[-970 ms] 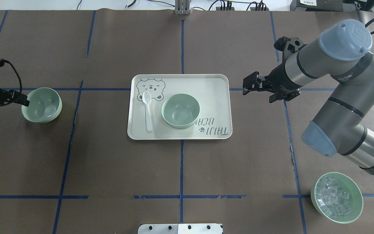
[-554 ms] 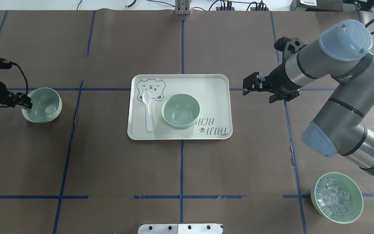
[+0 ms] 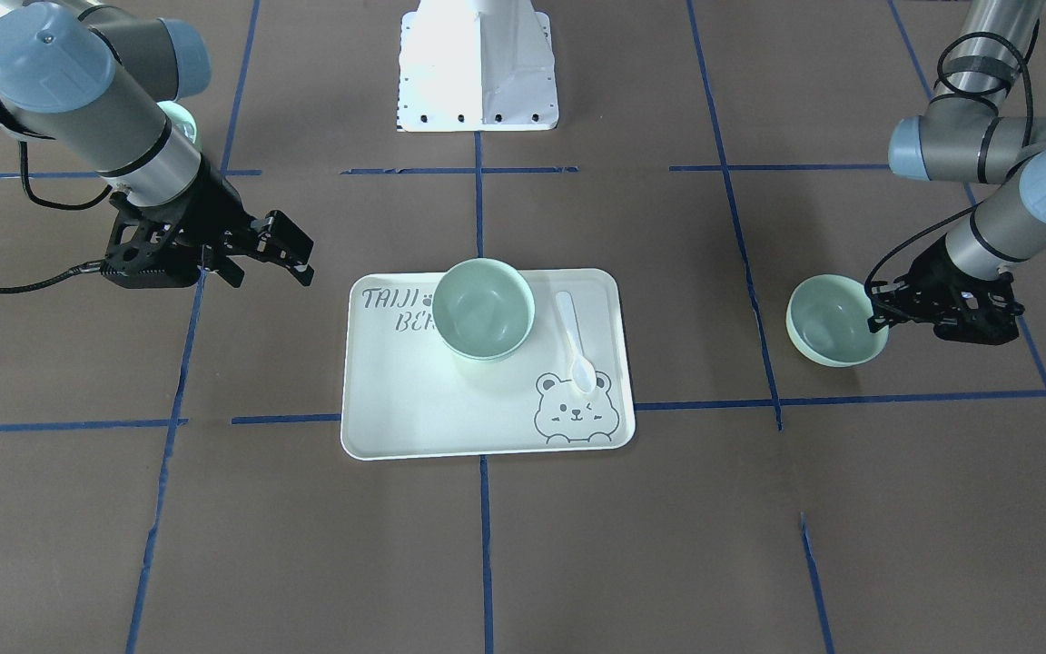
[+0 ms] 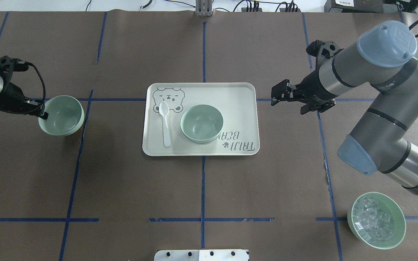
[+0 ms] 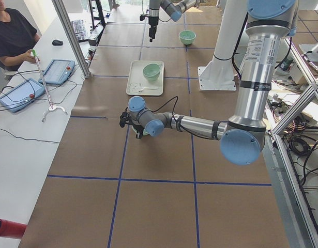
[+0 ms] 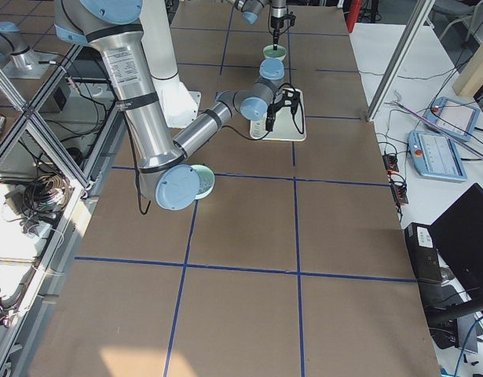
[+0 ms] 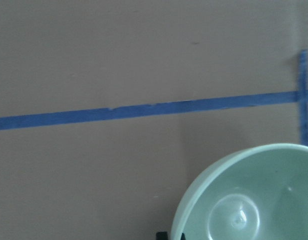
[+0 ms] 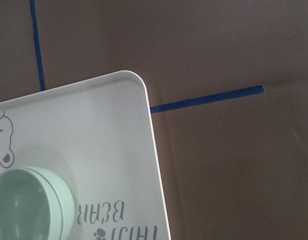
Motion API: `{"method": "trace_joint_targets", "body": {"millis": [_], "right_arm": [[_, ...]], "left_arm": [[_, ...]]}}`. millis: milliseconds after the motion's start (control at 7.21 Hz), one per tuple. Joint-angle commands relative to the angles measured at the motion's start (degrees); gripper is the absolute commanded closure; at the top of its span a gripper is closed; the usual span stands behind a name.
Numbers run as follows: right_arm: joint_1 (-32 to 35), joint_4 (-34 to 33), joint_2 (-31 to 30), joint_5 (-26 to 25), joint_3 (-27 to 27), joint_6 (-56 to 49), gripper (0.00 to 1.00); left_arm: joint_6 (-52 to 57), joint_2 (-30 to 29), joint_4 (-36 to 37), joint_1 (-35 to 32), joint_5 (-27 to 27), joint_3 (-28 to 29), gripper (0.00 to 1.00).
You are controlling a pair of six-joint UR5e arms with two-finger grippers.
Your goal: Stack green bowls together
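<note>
Left gripper point(image 4: 44, 115) pinching the rim of one green bowl point(image 4: 64, 116) at the left of the worktop point(image 4: 140, 188), well apart from tray point(image 4: 238, 94), bowls point(image 4: 201, 123) on tray, apparently two nested, right gripper point(image 4: 274, 96) spread wide, empty, near tray

Pale tray point(image 3: 414, 427) mid-table, bear print at the corner nearest the camera. On the tray we log a green bowl point(image 3: 484, 309), upright, with a white spoon point(image 3: 575, 350) lying just beside it, scoop end over the bear's head.

Well apart at view right is a second green bowl point(image 3: 827, 322), above a blue tape line point(image 3: 941, 397). The left gripper point(image 3: 879, 304) pinches its rim on the arm's side. We cannot tell whether this bowl rests on the table.

At view left, the right gripper point(image 3: 298, 257) hangs near the tray's far corner, fingers spread, holding nothing. Behind that arm we glimpse another green bowl point(image 3: 185, 123), mostly hidden.
</note>
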Motion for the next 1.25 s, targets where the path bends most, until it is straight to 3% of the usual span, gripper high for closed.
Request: {"method": "trace_joint_targets", "body": {"millis": [0, 277, 554, 1109], "right_arm": [[2.61, -0.13, -3.79, 0.27, 2.06, -1.77, 0.0], [9.63, -0.56, -9.06, 5.62, 1.72, -14.99, 0.0], [10.98, -0.39, -10.23, 5.46, 0.67, -19.36, 0.0], [10.98, -0.39, -10.23, 5.46, 0.67, -19.37, 0.0]], "left_arm": [[-20.02, -13.32, 5.84, 1.69, -2.42, -2.28, 1.0], [-33.87, -25.02, 10.59, 13.09, 7.19, 0.43, 1.0], [-37.34, -33.15, 12.98, 17.96, 11.29, 5.36, 1.0], [-37.26, -33.26, 18.26, 18.5, 12.7, 3.53, 1.0]]}}
